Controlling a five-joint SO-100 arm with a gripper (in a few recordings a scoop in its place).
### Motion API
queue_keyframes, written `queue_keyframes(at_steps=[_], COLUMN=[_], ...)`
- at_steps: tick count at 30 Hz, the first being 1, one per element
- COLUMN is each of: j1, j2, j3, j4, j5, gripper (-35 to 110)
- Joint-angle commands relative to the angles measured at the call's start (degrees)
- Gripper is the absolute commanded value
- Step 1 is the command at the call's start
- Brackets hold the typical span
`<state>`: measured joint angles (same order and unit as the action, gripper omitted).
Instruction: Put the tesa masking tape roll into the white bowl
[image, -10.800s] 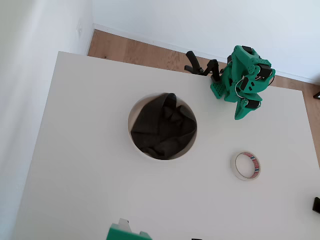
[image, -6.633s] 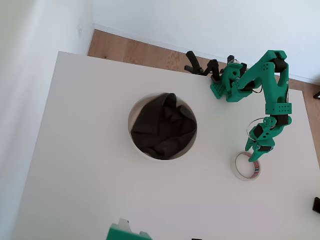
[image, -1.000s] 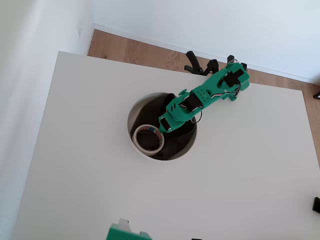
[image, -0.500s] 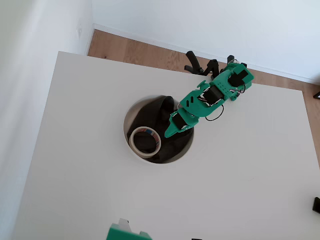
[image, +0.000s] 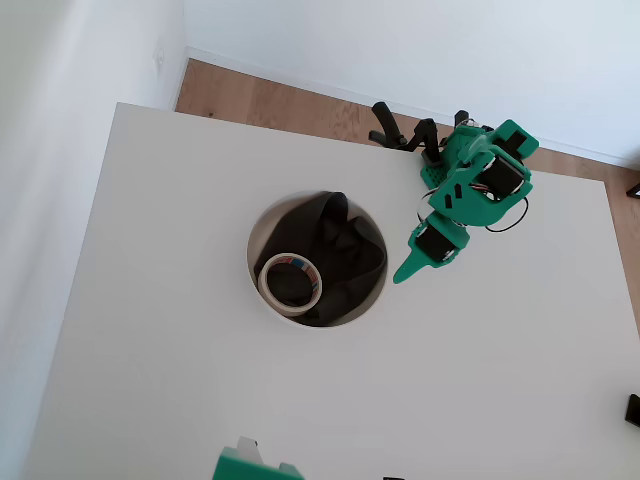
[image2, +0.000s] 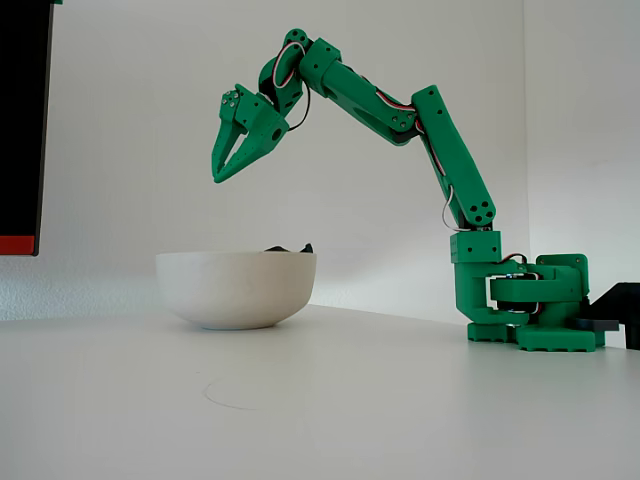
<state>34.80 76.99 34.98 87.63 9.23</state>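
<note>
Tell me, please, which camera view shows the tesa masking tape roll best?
The overhead view shows it best: the tesa masking tape roll lies flat on the dark cloth inside the white bowl, its printed core visible. In the fixed view the bowl's wall hides the roll completely; only a bit of cloth peeks over the rim.

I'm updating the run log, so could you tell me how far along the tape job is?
Done: the tesa masking tape roll lies on the dark cloth inside the white bowl. In hand: nothing; the gripper is empty, raised above the bowl. Left: nothing visible.
</note>
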Motion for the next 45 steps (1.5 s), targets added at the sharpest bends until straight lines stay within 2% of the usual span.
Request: queue_keyframes(at_steps=[1, 8, 12, 17, 24, 29, 38, 45], j1=[-7.38, -24.79, -30.32, -36.65, -45.97, -45.35, -31.11, -33.93], j2=[10.02, 13.8, 13.89, 17.31, 34.72, 44.47, 50.62, 57.13], j3=[-3.16, -2.81, 0.7, 13.36, 44.65, 63.28, 80.42, 91.76], j4=[4.48, 16.7, 18.81, 15.73, 0.53, -11.07, -23.03, -28.56], j5=[-0.09, -1.14, -0.26, -0.09, 0.35, -0.18, -5.01, -2.72], gripper=[-8, -8, -8, -8, -8, -8, -8, -8])
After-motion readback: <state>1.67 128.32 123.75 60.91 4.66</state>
